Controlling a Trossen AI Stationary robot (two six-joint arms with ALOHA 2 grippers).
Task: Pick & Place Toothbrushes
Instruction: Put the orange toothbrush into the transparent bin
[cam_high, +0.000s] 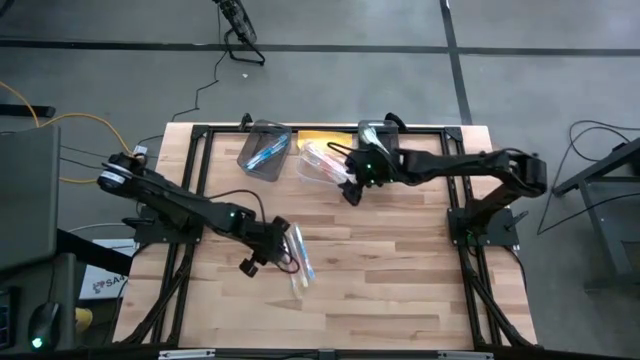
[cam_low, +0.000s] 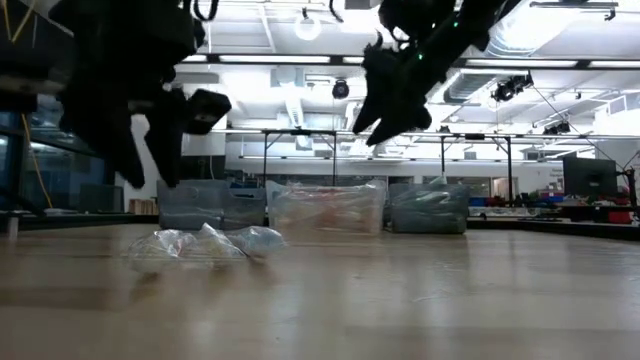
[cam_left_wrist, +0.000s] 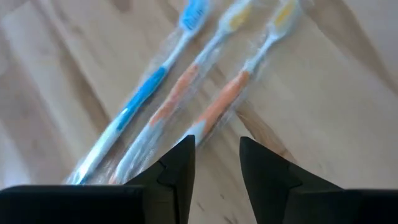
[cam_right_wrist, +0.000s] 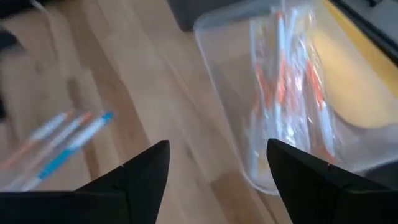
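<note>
- Looking straight down, the table (cam_high: 400, 290) fills most of the high view, with the left arm (cam_high: 180, 205) reaching in over the near middle and the right arm (cam_high: 470, 170) stretched toward the far edge.
- Three bins sit along the far edge: a dark bin (cam_high: 264, 150), a clear bin (cam_high: 322, 163) next to it, and a third bin (cam_high: 378, 135) mostly under the right arm. Only the low view shows them standing side by side as a row (cam_low: 325, 207).
- The right gripper (cam_high: 349, 185) hangs at the near rim of the clear bin. From its wrist cam the fingers (cam_right_wrist: 140, 171) are spread wide with nothing between them, and you get the only good look inside that bin: wrapped orange and white toothbrushes (cam_right_wrist: 283, 81) piled up.
- The left gripper (cam_high: 272, 252) sits just beside the loose brushes (cam_high: 300, 262) on the wood. Its wrist cam shows the fingers (cam_left_wrist: 177, 165) slightly apart, holding nothing, tips right at the handle ends.
- That cam also sorts them out: one blue brush (cam_left_wrist: 140, 99) and two orange ones (cam_left_wrist: 211, 106), each in clear wrap. In the low view they're just a crinkly plastic heap (cam_low: 205, 243).
- The dark bin holds blue brushes (cam_high: 266, 153), seen only from above.
</note>
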